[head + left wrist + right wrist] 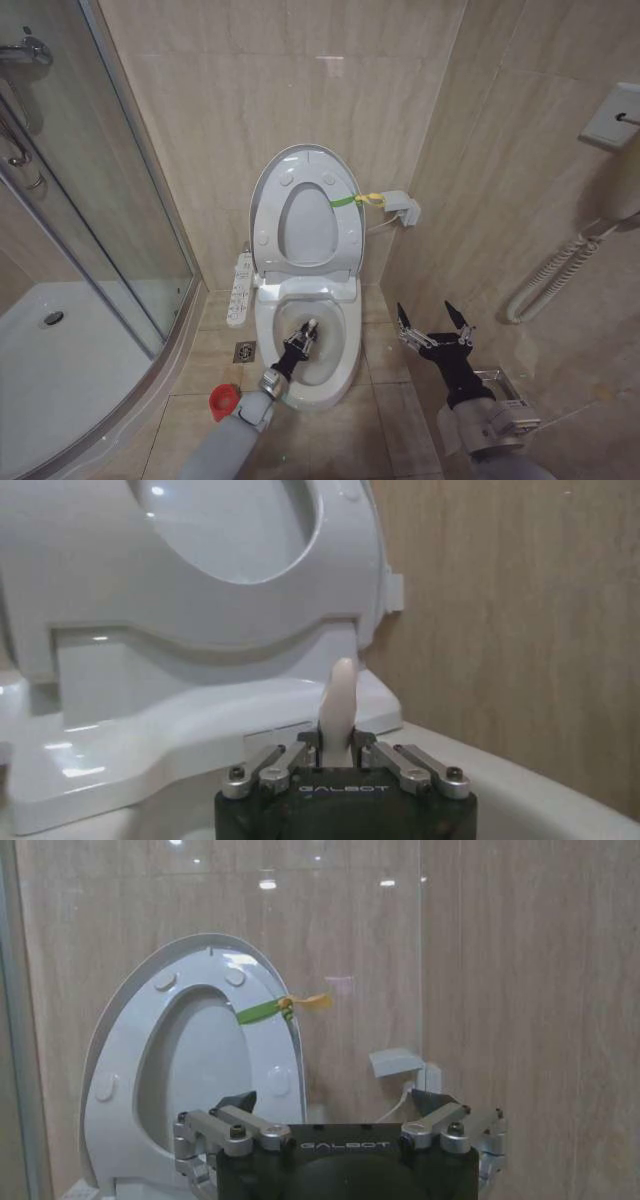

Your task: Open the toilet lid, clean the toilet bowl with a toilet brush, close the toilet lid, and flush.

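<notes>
the brush end of the toilet brush (311,326) cannot be made out: from the head view only the top of its thin white handle shows, poking up past the left hand (300,339), and whatever lies below the hand is lost against the white basin. the water at the bottom of the toilet bowl (340,372) is hard to tell too, with the left arm across the opening.

the left arm reaches up from the lower edge of the head view, over the near rim and into the bowl. in the left wrist view the left hand's fingers (290,756) are closed tight on the white handle, which stands up between them.

the right hand (434,320) hangs to the right of the toilet, over the floor tiles, well apart from the bowl, its two fingers spread wide with nothing between them.

the toilet lid (268,200) stands raised against the wall with the seat ring (345,228) up against it. the red holder (223,401) sits on the floor just left of the bowl.
</notes>
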